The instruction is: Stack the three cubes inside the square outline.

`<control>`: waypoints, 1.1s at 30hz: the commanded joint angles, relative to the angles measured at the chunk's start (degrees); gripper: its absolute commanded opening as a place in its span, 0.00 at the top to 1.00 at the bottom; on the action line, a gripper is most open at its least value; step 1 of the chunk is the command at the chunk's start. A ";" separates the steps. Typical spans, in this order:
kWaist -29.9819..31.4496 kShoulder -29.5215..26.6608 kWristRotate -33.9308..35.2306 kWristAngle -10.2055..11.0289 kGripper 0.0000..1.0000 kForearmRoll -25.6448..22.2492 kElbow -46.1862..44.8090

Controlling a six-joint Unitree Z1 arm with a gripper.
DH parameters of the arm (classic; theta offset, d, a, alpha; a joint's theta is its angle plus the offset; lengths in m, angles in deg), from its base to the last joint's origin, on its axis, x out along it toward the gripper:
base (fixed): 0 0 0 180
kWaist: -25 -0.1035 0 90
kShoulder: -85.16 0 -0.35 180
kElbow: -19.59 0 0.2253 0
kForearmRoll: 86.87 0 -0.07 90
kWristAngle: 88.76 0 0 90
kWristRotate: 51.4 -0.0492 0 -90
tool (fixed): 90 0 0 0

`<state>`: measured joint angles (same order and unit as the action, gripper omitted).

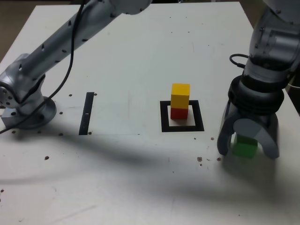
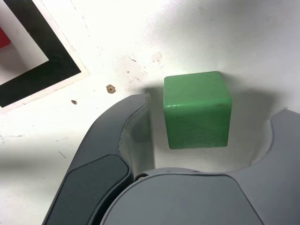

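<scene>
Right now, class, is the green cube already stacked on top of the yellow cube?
No, the green cube sits on the table between the pincer's jaws, apart from the yellow cube, which tops the red cube.

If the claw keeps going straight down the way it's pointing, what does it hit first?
Probably the white table itself: the claw already straddles the small green cube, with gaps visible beside it.

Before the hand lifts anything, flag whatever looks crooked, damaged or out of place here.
Nothing is damaged or spilled. The yellow cube sits on the red cube inside the square outline, fairly squarely. The green cube rests outside it, between the hand's fingers. Only small dark specks mark the white table.
</scene>
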<state>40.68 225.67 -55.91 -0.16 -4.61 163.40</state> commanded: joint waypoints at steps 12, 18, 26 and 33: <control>0.59 0.27 1.43 2.20 0.72 -2.26 1.48; 0.74 0.29 1.43 1.95 0.72 -2.85 1.87; 0.75 0.21 1.43 1.90 0.72 -3.24 1.92; 0.76 -0.15 1.43 2.05 0.72 -3.76 1.86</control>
<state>41.35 225.83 -54.56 1.82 -8.12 165.26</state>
